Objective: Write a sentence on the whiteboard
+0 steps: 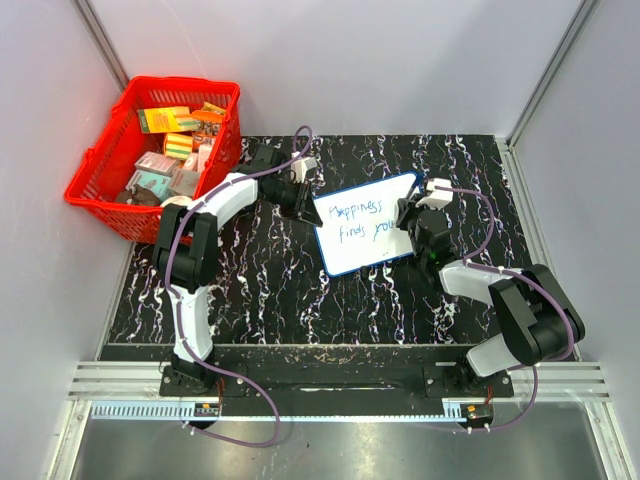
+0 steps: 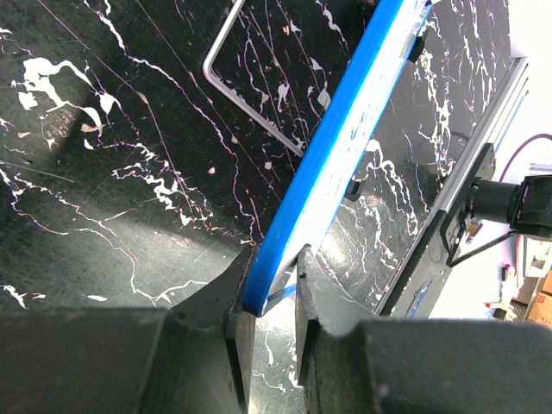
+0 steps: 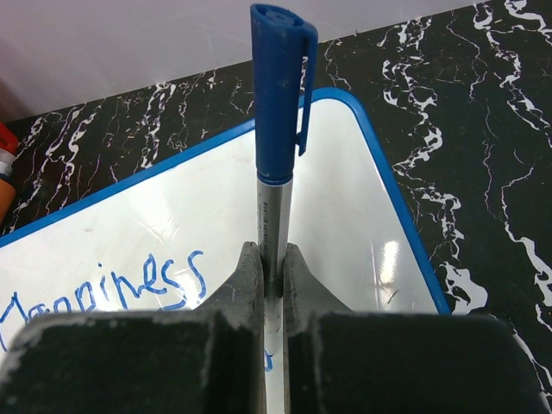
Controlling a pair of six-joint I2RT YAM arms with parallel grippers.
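near edge: both arms are bolted at the front of the black marbled table [image 1: 300, 310] and reach inward over it.

left gripper [image 1: 300, 197]: it stands at the left edge of the whiteboard [image 1: 350, 255]. the left wrist view shows the board edge-on, with its blue rim running into the gap between the fingers [image 2: 228, 297]. there is one finger on each face, and the jaws are clamped on the rim at a narrow opening. this view also shows a bent metal rod [image 2: 259, 112] on the table beside the board, which is not made out from above.

right gripper [image 1: 410, 222]: it stands at the board's right edge. the right wrist view shows the jaws closed tight on the silver barrel of a blue marker [image 3: 280, 95]. the capped end stands beyond the fingertips and the other end is hidden between the fingers. whether the marker touches the board cannot be told.

whiteboard: it is tilted up mid-table between the two grippers, turned askew, with its right corner farther back. from above, the sentence [image 1: 362, 222] appears in two blue lines, roughly "happiness finds you". the right wrist view catches only part of the first word, and the left wrist view shows no writing.

far left: a red basket [image 1: 100, 190] of small boxes sits on the back left corner of the black surface, near the left arm and apart from the board.
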